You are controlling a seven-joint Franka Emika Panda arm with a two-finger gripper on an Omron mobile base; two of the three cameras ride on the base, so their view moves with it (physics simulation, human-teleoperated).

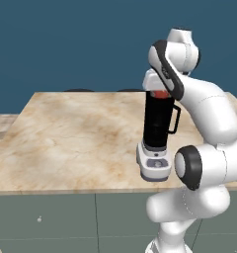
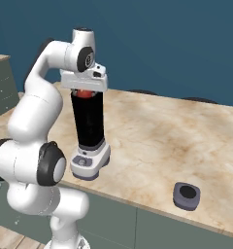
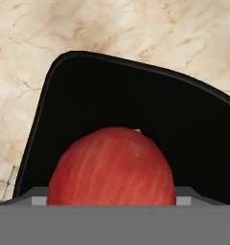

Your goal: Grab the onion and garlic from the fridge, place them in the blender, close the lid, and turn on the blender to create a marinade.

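Your gripper (image 2: 85, 91) sits at the upper left of the right base view, parked directly over the open mouth of the blender (image 2: 89, 131), hand pointing straight down. The onion (image 3: 112, 167) fills the lower middle of the hand view, red and round, with the black jar opening spread behind it, so it hangs over the jar's mouth and not beside it. In the left base view you catch a sliver of that red ball (image 1: 160, 93) between the hand and the jar rim, upper centre of the frame. The jaws stand wide, about as wide as the ball itself; the fingertips are hidden, so you cannot tell from here whether they grip the onion or have let go of it. The placement reads as a drop position: centred above the jar so the ball falls inside without clipping the rim. The blender stands upright near the front edge of the marble counter (image 2: 162, 136), handle side visible in the left base view. The lid (image 2: 187, 195) lies off on its own at the lower right of the right base view, well apart from the jar, near the counter's front edge and within reach for capping later. No garlic in sight; expect a second trip for it.
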